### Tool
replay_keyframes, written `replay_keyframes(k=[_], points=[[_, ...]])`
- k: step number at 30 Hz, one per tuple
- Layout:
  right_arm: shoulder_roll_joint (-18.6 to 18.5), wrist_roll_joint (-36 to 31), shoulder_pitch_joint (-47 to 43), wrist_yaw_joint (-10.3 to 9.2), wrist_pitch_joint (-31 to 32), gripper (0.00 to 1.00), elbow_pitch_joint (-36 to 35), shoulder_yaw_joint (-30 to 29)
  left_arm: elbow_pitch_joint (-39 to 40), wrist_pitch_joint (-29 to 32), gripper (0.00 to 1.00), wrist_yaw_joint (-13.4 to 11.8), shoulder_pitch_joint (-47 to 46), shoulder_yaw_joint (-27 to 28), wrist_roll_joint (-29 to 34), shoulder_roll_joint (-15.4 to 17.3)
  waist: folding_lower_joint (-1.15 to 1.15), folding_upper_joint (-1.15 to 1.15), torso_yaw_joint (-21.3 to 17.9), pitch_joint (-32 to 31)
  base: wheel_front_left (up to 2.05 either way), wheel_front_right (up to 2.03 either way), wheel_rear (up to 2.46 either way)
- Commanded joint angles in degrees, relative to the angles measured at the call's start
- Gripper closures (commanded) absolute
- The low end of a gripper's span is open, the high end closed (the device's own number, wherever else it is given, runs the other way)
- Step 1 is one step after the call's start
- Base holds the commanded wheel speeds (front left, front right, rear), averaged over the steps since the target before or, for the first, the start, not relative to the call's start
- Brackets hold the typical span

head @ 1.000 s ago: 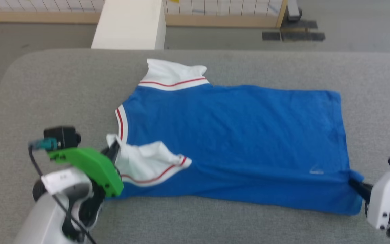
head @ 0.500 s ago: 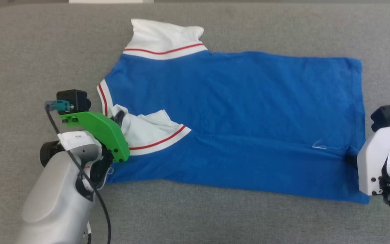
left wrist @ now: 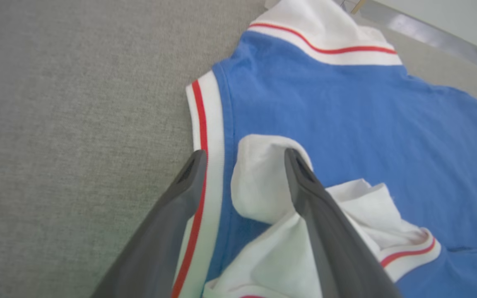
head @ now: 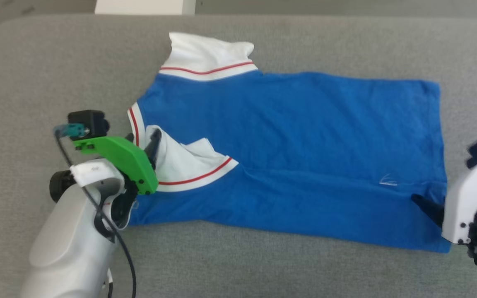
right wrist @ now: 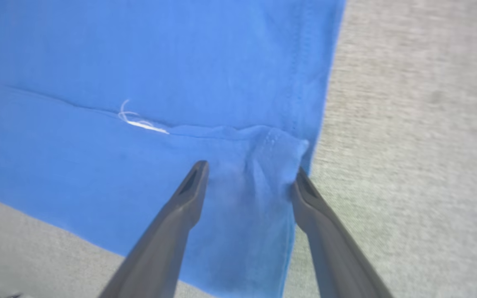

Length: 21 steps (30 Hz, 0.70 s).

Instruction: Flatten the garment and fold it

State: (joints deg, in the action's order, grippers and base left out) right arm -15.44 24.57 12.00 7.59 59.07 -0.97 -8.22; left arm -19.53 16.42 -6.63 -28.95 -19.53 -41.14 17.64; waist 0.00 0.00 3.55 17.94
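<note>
The garment [head: 296,145], bright blue with white sleeves and red-striped trim, lies spread lengthwise on the grey surface, collar end to the left. A crease runs along its near half. My left gripper [head: 142,140] is open at the collar end. In the left wrist view its fingers [left wrist: 244,159] straddle the crumpled white sleeve [left wrist: 263,186], which drapes loosely against one finger. My right gripper [head: 429,207] is open at the near hem corner. Seen from the right wrist, its fingers [right wrist: 250,171] stand either side of a puckered bit of blue hem [right wrist: 271,149].
The grey padded table [head: 56,62] has a rounded far-left corner and bare cloth all round the garment. A white block [head: 143,6] stands beyond the far edge. A small white thread mark [right wrist: 139,122] sits on the crease near the hem.
Both grippers have opened, letting go of the white sleeve on the left and the hem corner on the right. The head camera has tilted, shifting the whole picture.
</note>
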Motion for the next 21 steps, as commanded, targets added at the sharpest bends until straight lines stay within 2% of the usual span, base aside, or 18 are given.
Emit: replay_keyframes(k=[1, 6, 10, 11, 14, 21], points=[[1.1, 0.7, -1.7, -0.1, -2.3, 0.0, -0.7, -1.6, 0.9, -1.9, 0.0, -0.2, 1.3, 0.7, 0.5, 0.5, 0.0, 0.0, 0.3, -5.3, 0.0, 0.0, 0.0], [4.2, 2.3, -5.4, -0.1, -9.9, 0.0, -5.2, -5.7, 6.7, -11.1, 0.0, 0.2, 6.4, 2.5, 2.3, 1.9, 0.0, 0.0, 0.3, -10.2, 0.0, 0.0, 0.0], [6.0, 3.4, -9.9, -0.1, -14.6, 0.0, -8.8, -7.6, 11.1, -17.5, 0.0, 0.0, 13.3, 2.5, 4.9, 3.3, 0.0, 0.0, 0.5, -13.1, 0.0, 0.0, 0.0], [6.9, 3.7, -13.2, -0.1, -16.0, 0.0, -10.6, -8.5, 12.9, -20.0, 0.0, -0.7, 18.0, 2.0, 6.0, 3.6, 0.0, 0.0, 0.8, -14.4, 0.0, 0.0, 0.0], [7.7, 4.1, -15.3, -0.1, -16.5, 0.0, -11.9, -9.1, 13.0, -18.5, 0.0, -1.6, 21.4, 1.0, 5.9, 3.7, 0.0, 0.0, 0.8, -15.0, 0.0, 0.0, 0.0], [9.0, 4.5, -17.0, -0.1, -16.8, 0.0, -12.6, -9.5, 11.4, -3.5, 0.0, -5.9, 23.4, -0.7, 1.9, 3.9, 0.0, 0.0, 0.1, -14.4, 0.0, 0.0, 0.0]])
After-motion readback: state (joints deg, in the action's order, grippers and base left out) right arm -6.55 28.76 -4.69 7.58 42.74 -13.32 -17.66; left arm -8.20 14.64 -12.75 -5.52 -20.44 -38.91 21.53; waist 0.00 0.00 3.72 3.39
